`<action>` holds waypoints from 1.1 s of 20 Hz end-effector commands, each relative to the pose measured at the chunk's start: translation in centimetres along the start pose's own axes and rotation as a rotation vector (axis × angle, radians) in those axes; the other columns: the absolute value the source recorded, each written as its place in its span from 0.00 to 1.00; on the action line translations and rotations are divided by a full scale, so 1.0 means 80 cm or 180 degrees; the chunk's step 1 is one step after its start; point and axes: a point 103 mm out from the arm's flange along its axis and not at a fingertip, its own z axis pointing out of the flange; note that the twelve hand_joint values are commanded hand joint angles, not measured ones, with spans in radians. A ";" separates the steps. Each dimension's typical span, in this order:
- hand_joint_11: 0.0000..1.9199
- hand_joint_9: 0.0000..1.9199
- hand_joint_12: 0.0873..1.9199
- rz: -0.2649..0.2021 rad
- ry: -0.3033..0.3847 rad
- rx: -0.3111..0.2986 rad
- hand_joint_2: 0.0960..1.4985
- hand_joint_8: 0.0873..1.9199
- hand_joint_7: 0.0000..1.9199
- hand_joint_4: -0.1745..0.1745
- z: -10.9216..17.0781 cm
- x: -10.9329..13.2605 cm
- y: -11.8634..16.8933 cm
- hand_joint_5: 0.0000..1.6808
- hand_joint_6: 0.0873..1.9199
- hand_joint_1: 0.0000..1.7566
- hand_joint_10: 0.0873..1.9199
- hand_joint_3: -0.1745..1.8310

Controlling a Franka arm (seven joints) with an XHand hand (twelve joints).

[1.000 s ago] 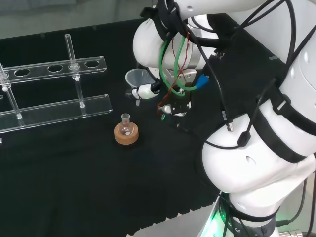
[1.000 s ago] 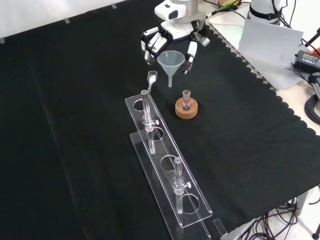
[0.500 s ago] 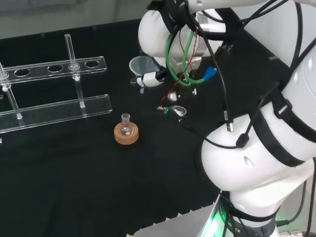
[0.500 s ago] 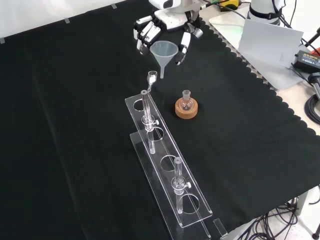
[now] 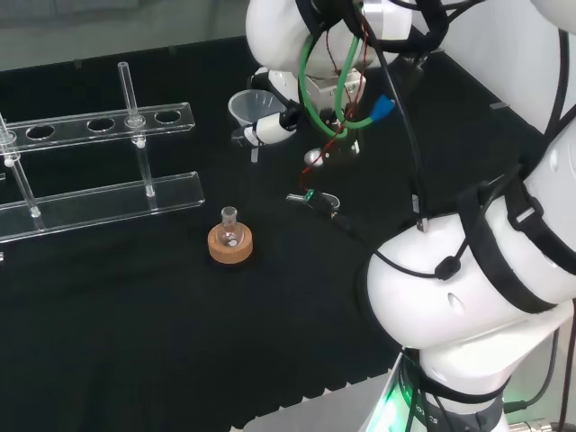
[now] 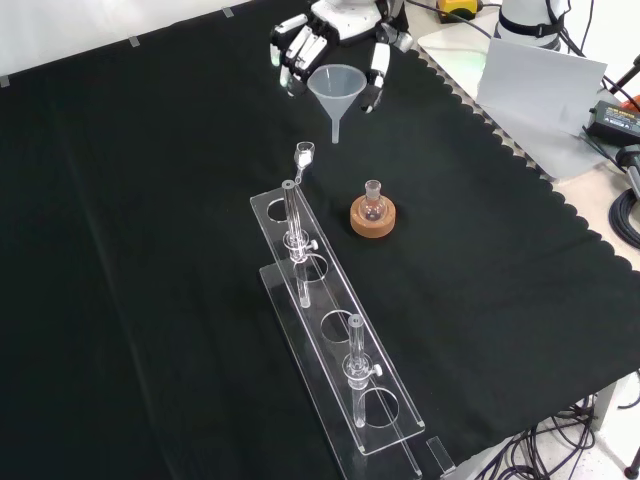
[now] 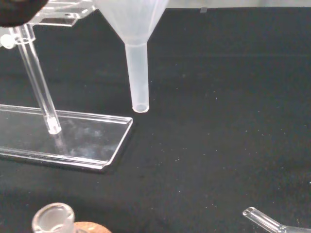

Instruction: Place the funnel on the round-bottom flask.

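Since a second ago my hand (image 6: 335, 30) has lifted the funnel (image 6: 336, 92), fingers curled round its cone, upright, well short of the one round-bottom flask (image 6: 373, 204). That flask sits on one cork ring (image 6: 373, 220) beside one clear rack (image 6: 335, 340).

The funnel (image 6: 336, 92) is see-through and cone shaped. It hangs upright in the robot hand (image 6: 330, 40), spout down, off the tabletop. The flask (image 6: 373, 203) is small, round and clear. It stands on a cork ring, below the robot hand and apart from it.
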 end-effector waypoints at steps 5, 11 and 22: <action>0.00 0.32 0.64 -0.0076 -0.0013 0.0156 0.49 0.23 0.48 0.38 -0.049 0.039 -0.005 0.38 0.12 0.42 0.22 0.13; 0.00 0.32 0.64 -0.0193 -0.0109 0.0171 0.49 0.22 0.48 0.38 -0.043 0.062 -0.007 0.37 0.12 0.42 0.22 0.13; 0.00 0.32 0.63 -0.0305 -0.0062 0.0257 0.49 0.22 0.49 0.38 -0.014 0.084 -0.015 0.37 0.13 0.42 0.22 0.13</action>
